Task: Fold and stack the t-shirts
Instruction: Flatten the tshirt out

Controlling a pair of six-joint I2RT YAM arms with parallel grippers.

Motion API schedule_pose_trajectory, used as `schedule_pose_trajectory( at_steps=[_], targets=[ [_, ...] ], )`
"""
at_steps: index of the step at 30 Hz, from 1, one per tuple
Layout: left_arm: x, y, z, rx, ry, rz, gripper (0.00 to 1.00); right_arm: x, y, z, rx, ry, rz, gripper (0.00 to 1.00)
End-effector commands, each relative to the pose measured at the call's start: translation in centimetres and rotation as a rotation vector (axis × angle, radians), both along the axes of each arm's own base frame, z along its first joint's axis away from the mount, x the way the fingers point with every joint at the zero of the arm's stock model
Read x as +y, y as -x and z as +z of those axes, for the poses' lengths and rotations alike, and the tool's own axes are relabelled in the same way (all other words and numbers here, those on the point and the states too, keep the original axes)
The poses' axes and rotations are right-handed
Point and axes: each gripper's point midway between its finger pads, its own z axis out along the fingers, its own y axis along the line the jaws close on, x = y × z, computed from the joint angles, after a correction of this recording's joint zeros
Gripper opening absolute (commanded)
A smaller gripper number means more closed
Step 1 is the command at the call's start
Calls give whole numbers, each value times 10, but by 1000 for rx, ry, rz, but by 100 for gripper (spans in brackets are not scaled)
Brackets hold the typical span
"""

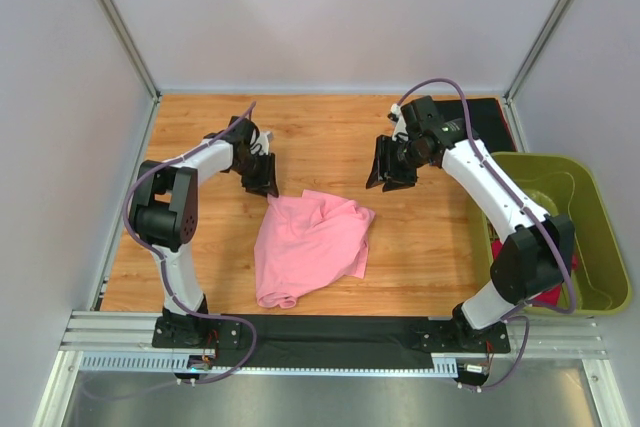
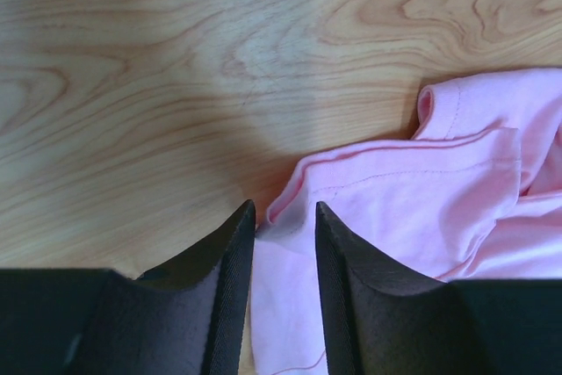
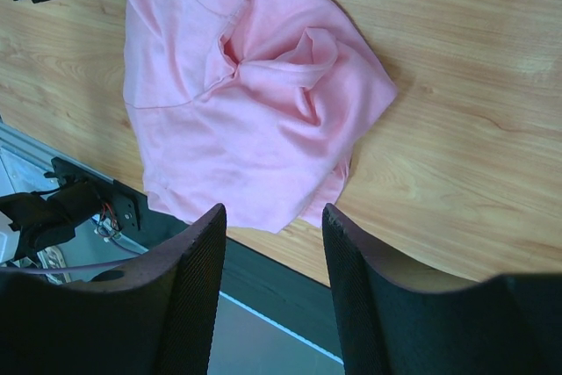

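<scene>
Where the top view is consulted first, the light pink t-shirt [image 1: 310, 247] lies crumpled and unfolded on the wooden table [image 1: 330, 137], well apart from the olive-green tub [image 1: 592, 179]. The right gripper [image 1: 392, 172] hangs between the shirt and the tub, nearer the shirt. The left gripper [image 1: 262, 179] sits at the shirt corner farthest from the tub.

Left wrist view: the left gripper [image 2: 283, 212] has its jaws slightly apart, leaving a narrow gap. A hemmed edge of the t-shirt [image 2: 421, 208] shows in that gap, and nothing appears pinched.

Right wrist view: the right gripper [image 3: 272, 210] has its jaws partly open and holds nothing, and it appears to hover over the t-shirt [image 3: 246, 129]. The cloth is bunched into a twisted ridge near its middle.

Handling: the shirt is judged light, soft and limp. It will sag and drag when lifted, and a single-layer pinch may slip. Take hold at stitched hems or corners, one per gripper, and pull apart to flatten it before folding
</scene>
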Motion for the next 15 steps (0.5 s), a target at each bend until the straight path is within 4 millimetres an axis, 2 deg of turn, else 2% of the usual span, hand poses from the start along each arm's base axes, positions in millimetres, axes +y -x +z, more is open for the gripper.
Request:
schedule_pose_trajectory(
  at_steps=[1,3,4,5,6,7,9,11,12,14,15],
  targets=[
    [-5,-4,8,-37,35,-29,40,-3,1,8,-25,-5,-1,49],
    [-6,-2,10,-37,44,-24,24,-4,3,7,-26,2,-2,49],
    [-6,-2,14,-41,45,-11,18,-6,2,7,-32,10,-9,49],
    [-5,-6,20,-54,36,0,8,-8,3,3,-20,23,-23,49],
    [3,-4,26,-41,-6,39,5,-12,3,0,-16,40,-42,49],
    [8,-6,33,-46,-31,66,2,-19,1,-3,-19,70,-79,49],
    [24,-19,65,-113,-107,167,0,-28,4,-14,13,82,-138,49],
    [48,-15,90,-127,-213,271,0,-33,1,-19,12,86,-181,49],
    [68,-5,105,-125,-284,350,0,-35,4,-28,27,99,-185,49],
    [93,3,123,-107,-309,462,0,-31,3,-35,30,81,-183,48],
    [102,16,132,-84,-313,514,0,-29,3,-39,39,67,-181,48]
  ],
)
